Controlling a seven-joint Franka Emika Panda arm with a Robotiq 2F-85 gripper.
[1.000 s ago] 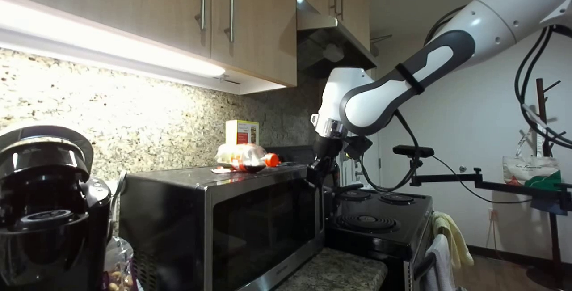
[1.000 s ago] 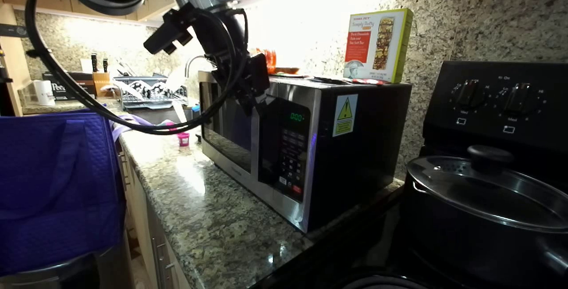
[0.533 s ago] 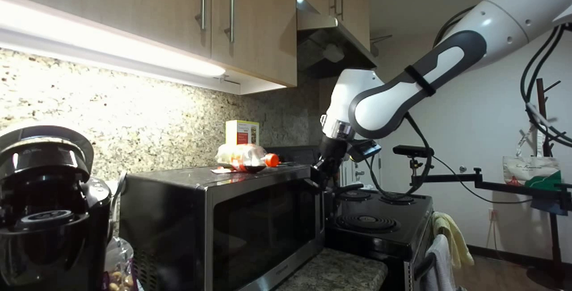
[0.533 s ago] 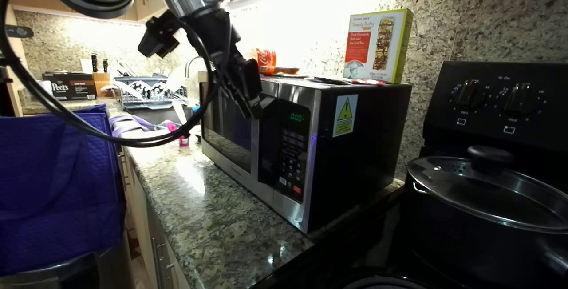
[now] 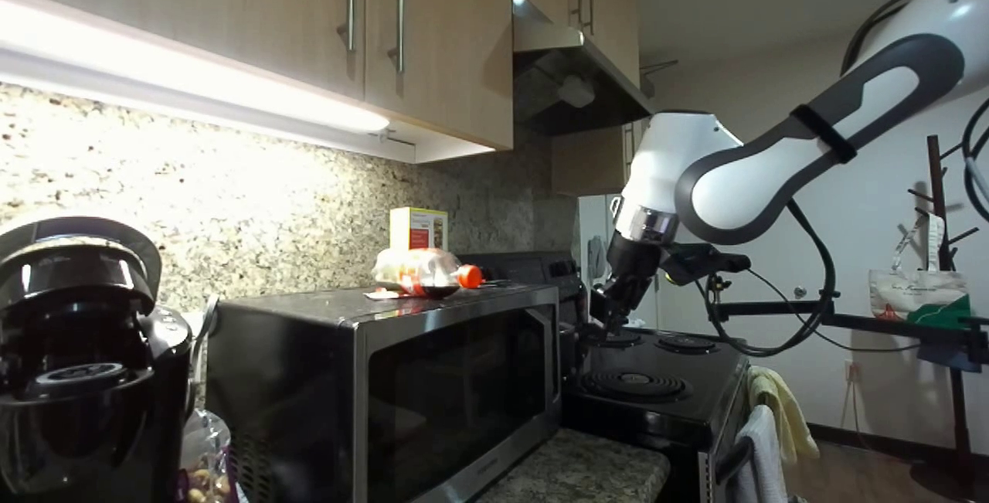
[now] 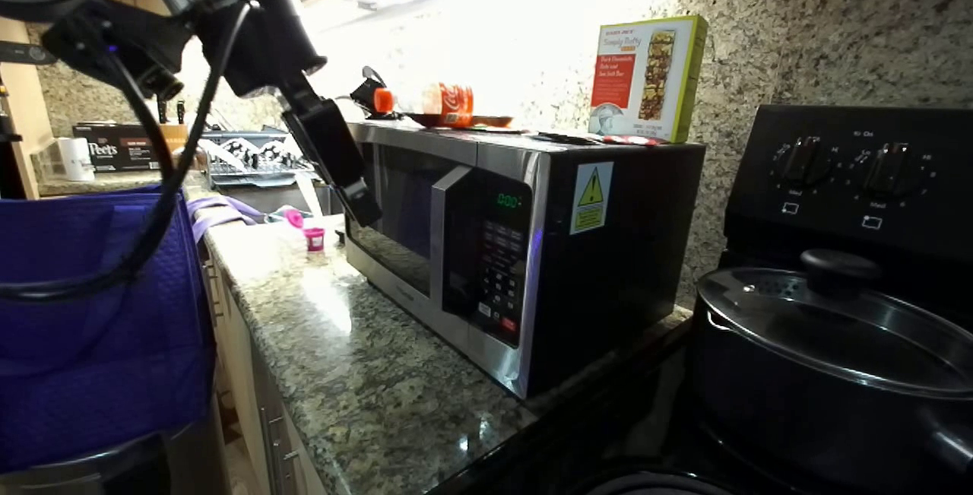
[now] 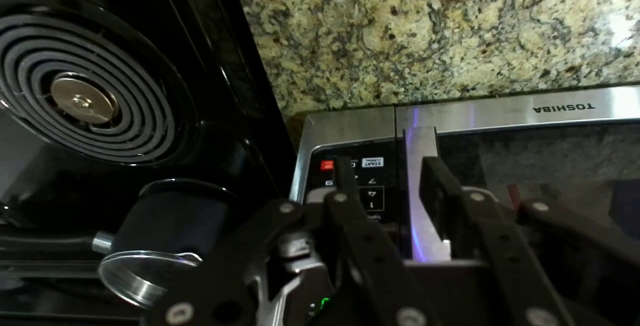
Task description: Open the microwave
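I have the jaws spread apart, gripping nothing, out in front of the microwave; its door is closed, and it sits on the tabletop beside the stove.

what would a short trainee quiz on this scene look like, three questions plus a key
1. True or false: the gripper is open and not touching the door handle.
2. Which of these lies on its side on top of the microwave? A) lidded pot B) Coca-Cola bottle C) knife block
3. Which brand name shows upside down in the wrist view?

Key: 1. True. 2. B. 3. Toshiba.
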